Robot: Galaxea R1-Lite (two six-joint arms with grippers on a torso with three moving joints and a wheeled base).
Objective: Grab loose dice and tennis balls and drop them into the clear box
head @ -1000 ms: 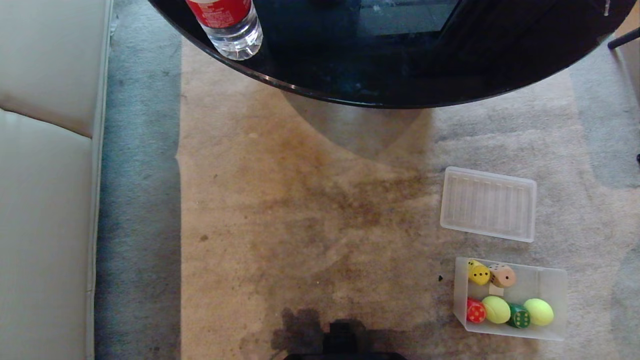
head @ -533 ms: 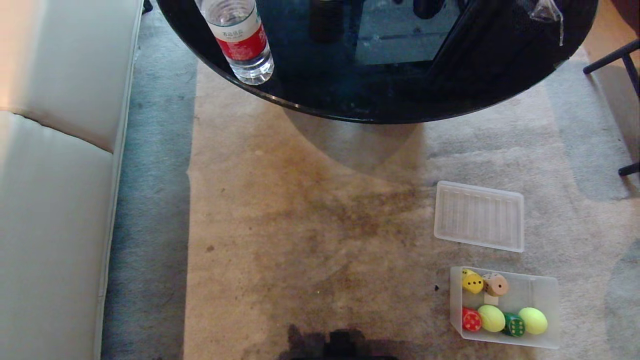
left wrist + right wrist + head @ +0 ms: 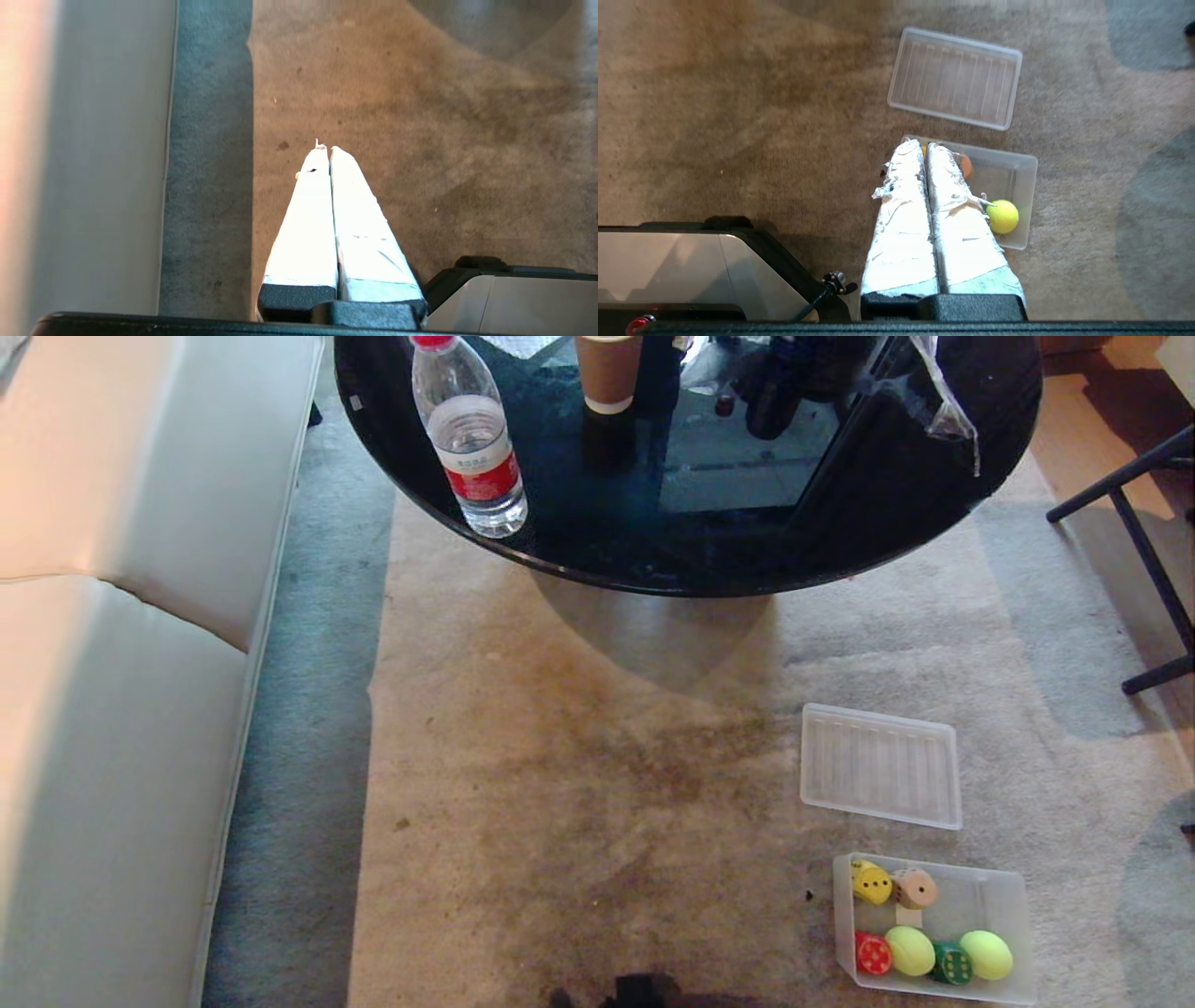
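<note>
Head view shows the box [image 3: 1004,905] on the carpet [image 3: 579,784] near its right edge, holding everything: four dice [image 3: 873,884], yellow, tan, red, green, and two balls [image 3: 909,950]. No strays visible, so the job looks done. One lid [image 3: 880,764] lies just beyond the box. Left gripper [image 3: 325,150] and right gripper [image 3: 923,148] hang closed tight, empty.

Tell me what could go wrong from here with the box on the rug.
The clear box is uncovered, its lid lying apart on the rug; a bump could tip out the dice and tennis balls. It also sits near the robot's base, so driving forward or turning might clip it.
</note>
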